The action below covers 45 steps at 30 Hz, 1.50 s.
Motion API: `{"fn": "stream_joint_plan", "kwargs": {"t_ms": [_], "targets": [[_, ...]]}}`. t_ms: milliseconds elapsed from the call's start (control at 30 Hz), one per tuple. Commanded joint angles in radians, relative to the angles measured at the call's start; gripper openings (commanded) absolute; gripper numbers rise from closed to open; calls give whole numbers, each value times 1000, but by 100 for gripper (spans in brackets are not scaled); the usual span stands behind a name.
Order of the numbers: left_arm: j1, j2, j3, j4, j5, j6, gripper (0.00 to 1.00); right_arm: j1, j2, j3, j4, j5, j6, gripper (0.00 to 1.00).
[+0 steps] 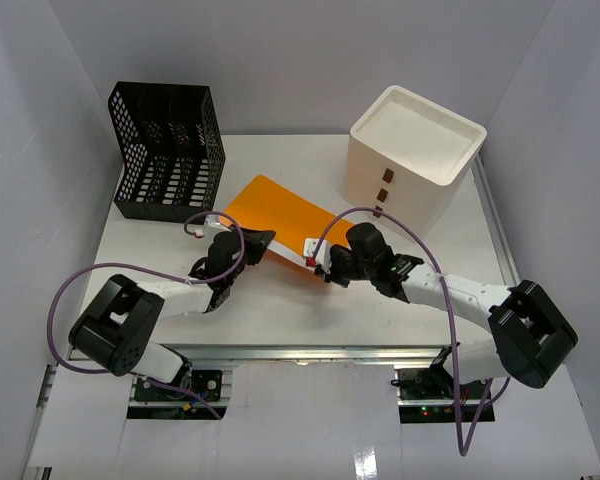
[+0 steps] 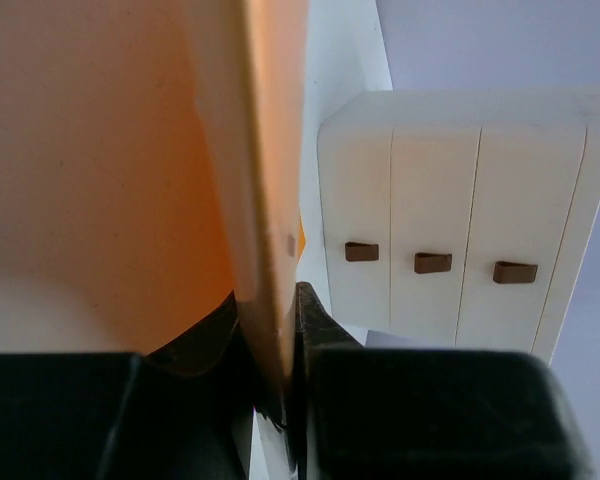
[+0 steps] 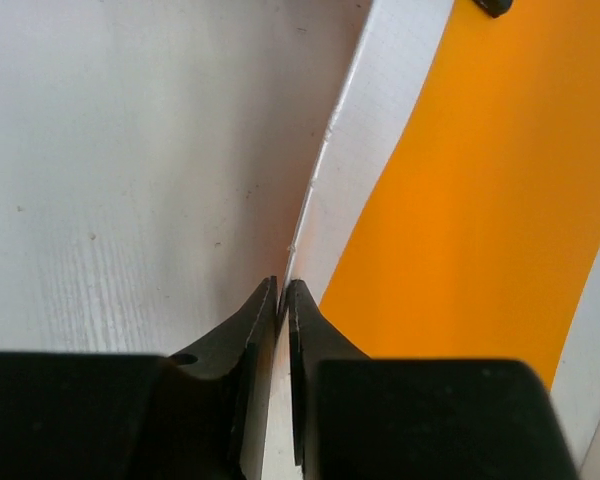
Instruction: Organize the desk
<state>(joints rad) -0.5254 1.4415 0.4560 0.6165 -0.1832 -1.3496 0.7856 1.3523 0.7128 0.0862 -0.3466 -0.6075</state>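
Here the desk (image 1: 300, 312) is a wide white slab filling the middle of the top view, with a metal rail (image 1: 310, 351) along its near edge, where both arms are bolted.

At the far left corner stands a black mesh file rack (image 1: 168, 150), upright and close to the left arm.

Just right of it, the left tool (image 1: 263, 243) reaches in from the near left and meets the near edge of an orange folder (image 1: 280, 213). In the left wrist view its 2 dark fingers (image 2: 325, 335) are clamped on that folder's thin pale edge, 1 on each side, with no gap showing. The pale desk, tinted orange, fills the left half of that view.

The folder lies near the middle of the desk, turned at an angle, between the 2 tools.

The right tool (image 1: 325, 268) comes in from the near right to the folder's near right corner. In the right wrist view its fingertips (image 3: 265, 300) are pressed almost together, pinching the folder's white border where it meets the bare desk (image 3: 130, 150).

At the far right corner sits a white 3-drawer box (image 1: 415, 150). Its 3 brown handles (image 2: 432, 262) face the middle of the desk.
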Motion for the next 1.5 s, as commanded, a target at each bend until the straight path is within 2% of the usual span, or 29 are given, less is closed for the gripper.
{"fn": "stream_joint_plan", "kwargs": {"t_ms": [0, 67, 200, 467, 733, 1033, 1300, 1467], "targets": [[12, -89, -23, 29, 7, 188, 0, -3, -50, 15, -87, -96, -25, 33], [15, -125, -18, 5, 15, 261, 0, -15, -60, 43, -195, -158, -110, 50], [16, -228, 6, -67, 38, 482, 0, -75, -107, 83, -336, -257, -255, 91], [19, -466, 128, -331, 18, 958, 0, -250, -231, 71, -345, -384, -257, 90], [35, -582, 308, -507, -76, 1240, 0, -342, -276, 27, -266, -399, -170, 90], [141, -502, 557, -558, -90, 1344, 0, -367, -294, -3, -210, -381, -139, 90], [304, -386, 768, -540, 21, 1314, 0, -373, -295, -13, -195, -381, -135, 90], [421, -311, 841, -483, 92, 1289, 0, -376, -294, -15, -194, -382, -136, 90]]}}
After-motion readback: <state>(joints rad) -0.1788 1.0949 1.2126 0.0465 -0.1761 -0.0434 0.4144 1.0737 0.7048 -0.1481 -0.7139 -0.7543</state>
